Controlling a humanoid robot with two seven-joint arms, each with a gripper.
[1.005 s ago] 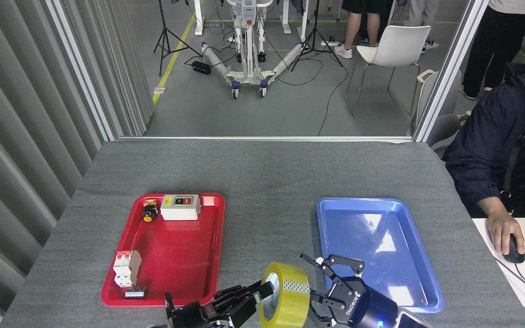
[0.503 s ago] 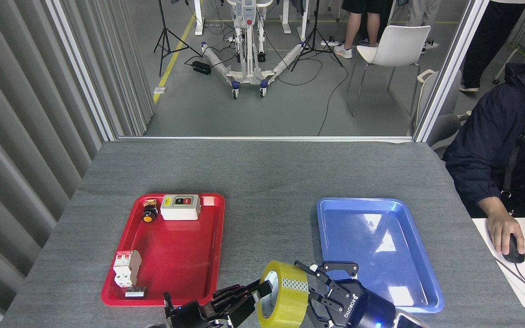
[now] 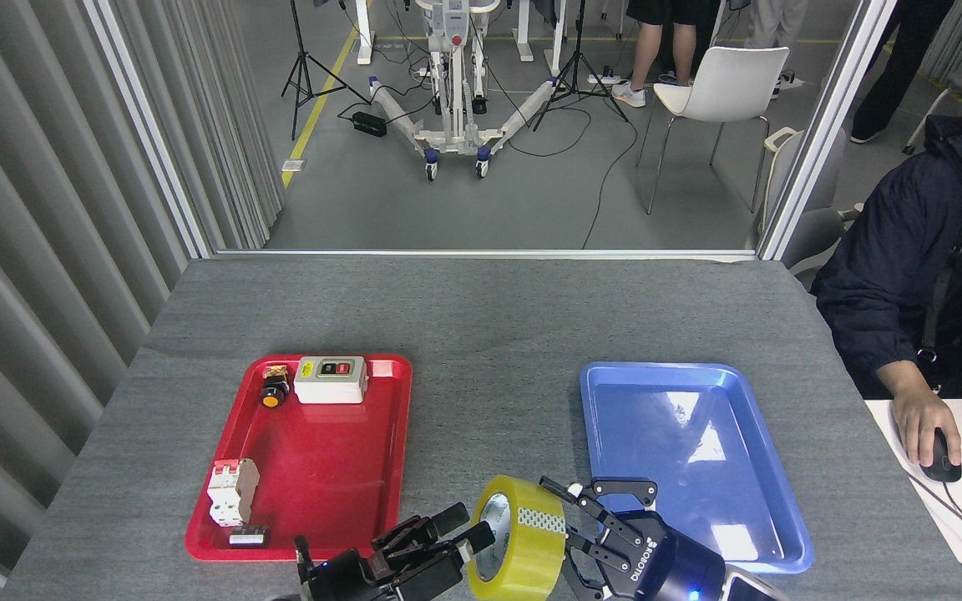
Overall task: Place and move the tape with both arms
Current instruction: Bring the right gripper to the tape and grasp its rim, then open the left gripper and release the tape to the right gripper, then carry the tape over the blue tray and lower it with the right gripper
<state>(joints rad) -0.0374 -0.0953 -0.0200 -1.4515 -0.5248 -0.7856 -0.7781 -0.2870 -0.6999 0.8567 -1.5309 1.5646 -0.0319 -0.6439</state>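
The tape (image 3: 523, 542), a yellow roll with a white core, is held in the air near the table's front edge, between the two trays. My left gripper (image 3: 466, 527) comes in from the lower left. Its fingers are spread apart, with one fingertip (image 3: 479, 538) at the roll's core and the others lifted clear. My right gripper (image 3: 596, 511) sits against the roll's right side, closed on it. One of its fingertips (image 3: 554, 487) reaches over the roll's upper right edge.
A red tray (image 3: 322, 467) at the left holds a grey switch box (image 3: 331, 380), a push button (image 3: 274, 391) and a breaker (image 3: 232, 491). A blue tray (image 3: 698, 451) lies to the right. A seated person's hand (image 3: 919, 421) rests on a mouse at a side desk.
My right gripper has closed on the tape. The left gripper's fingers have spread apart from the roll's core. The roll has barely moved.
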